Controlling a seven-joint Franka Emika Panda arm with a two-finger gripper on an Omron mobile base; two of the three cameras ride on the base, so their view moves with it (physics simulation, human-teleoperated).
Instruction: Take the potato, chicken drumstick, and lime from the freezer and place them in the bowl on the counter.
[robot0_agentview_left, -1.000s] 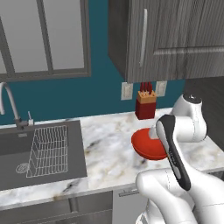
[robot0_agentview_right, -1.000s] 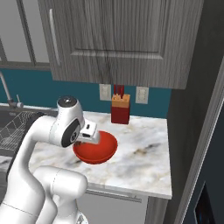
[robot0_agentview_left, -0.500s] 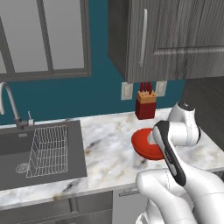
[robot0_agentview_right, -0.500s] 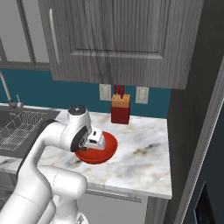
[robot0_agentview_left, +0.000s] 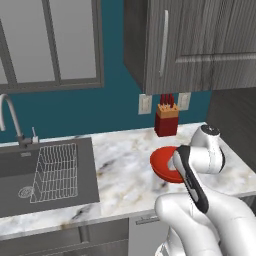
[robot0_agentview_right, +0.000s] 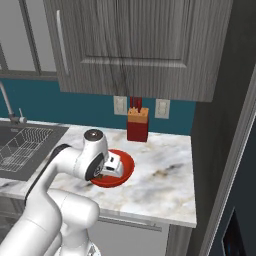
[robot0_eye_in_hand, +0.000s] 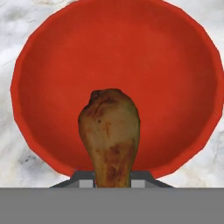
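The red bowl (robot0_eye_in_hand: 175, 61) stands on the marbled counter (robot0_agentview_left: 125, 170), directly under my hand. My gripper (robot0_eye_in_hand: 113, 181) is shut on the narrow end of the reddish-brown chicken drumstick (robot0_eye_in_hand: 110, 127), whose thick end hangs over the inside of the bowl. From the right base view, the gripper (robot0_agentview_right: 108, 173) sits low at the near-left rim of the bowl (robot0_agentview_right: 128, 164). In the left base view my forearm covers the right part of the bowl (robot0_agentview_left: 161, 163). The potato and the lime are out of view. The dark freezer (robot0_agentview_right: 225, 130) rises at the right end of the counter.
A red knife block (robot0_agentview_left: 166, 121) stands against the teal wall behind the bowl. The sink (robot0_agentview_left: 20, 172) with a wire rack (robot0_agentview_left: 55, 172) is set in the counter to the left. Dark wall cabinets (robot0_agentview_right: 135, 45) hang overhead.
My wrist has swung forward and dropped, bringing the hand and the drumstick low over the bowl. The bowl has not moved.
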